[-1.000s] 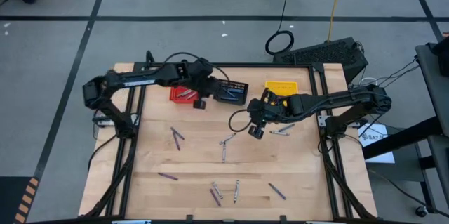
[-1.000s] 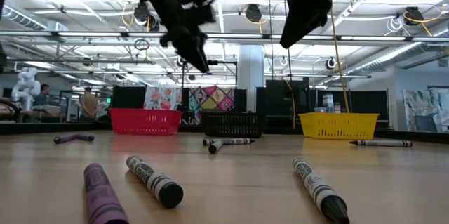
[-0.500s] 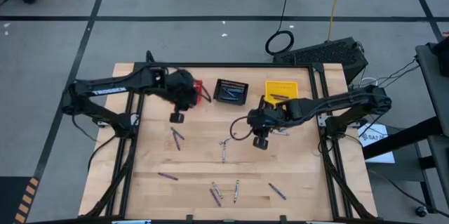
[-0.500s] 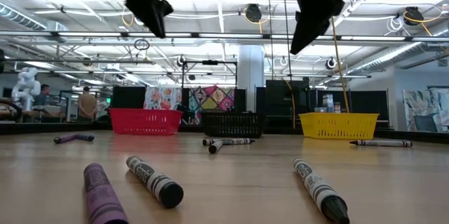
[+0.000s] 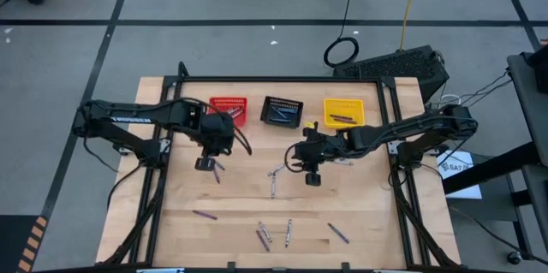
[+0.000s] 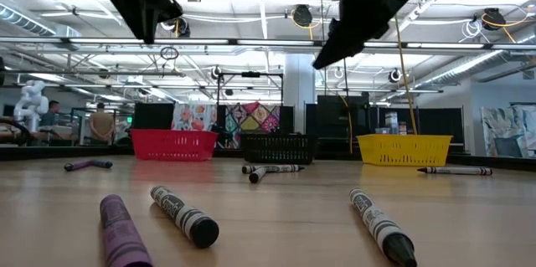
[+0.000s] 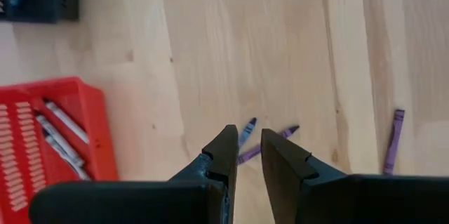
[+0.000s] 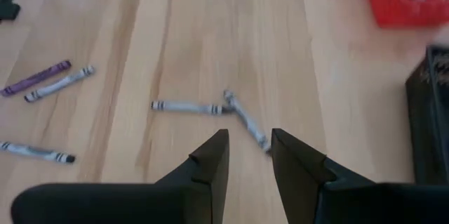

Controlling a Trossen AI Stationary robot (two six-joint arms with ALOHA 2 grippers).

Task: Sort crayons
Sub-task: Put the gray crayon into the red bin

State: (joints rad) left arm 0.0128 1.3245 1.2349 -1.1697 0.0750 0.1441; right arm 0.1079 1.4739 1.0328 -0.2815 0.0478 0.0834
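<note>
the left arm reaches in from the table's left edge, elbow bent, and its left gripper [image 5: 205, 163] hangs above the wood in front of the red basket [image 5: 228, 110], over a crossed pair of crayons [image 5: 215, 167]. the left wrist view shows what the high view cannot: the fingers [image 7: 223, 152] stand a narrow gap apart with nothing between them, and past their tips lie a blue crayon [image 7: 246, 130] and a purple crayon [image 7: 265, 145], tips close together. that view also shows grey crayons [image 7: 59, 136] lying in the red basket.

the right arm stretches from the table's right edge toward the middle, and the right gripper [image 5: 312, 178] points down just beside two grey crayons [image 5: 275, 175] near the table's centre. in the right wrist view its fingers [image 8: 214, 155] are parted, empty, with those two grey crayons [image 8: 210, 109] meeting end to end ahead of them.

along the far edge stand the red basket, a black basket [image 5: 282, 111] and a yellow basket [image 5: 342, 112], each with crayons inside. more crayons [image 5: 274, 235] lie scattered toward the near edge, and one purple crayon [image 5: 204, 215] sits alone near the left edge.

only the low view gives the height: both grippers hang well above the tabletop, with a purple crayon [image 6: 122, 231] and two grey ones [image 6: 184, 215] large in the foreground.
</note>
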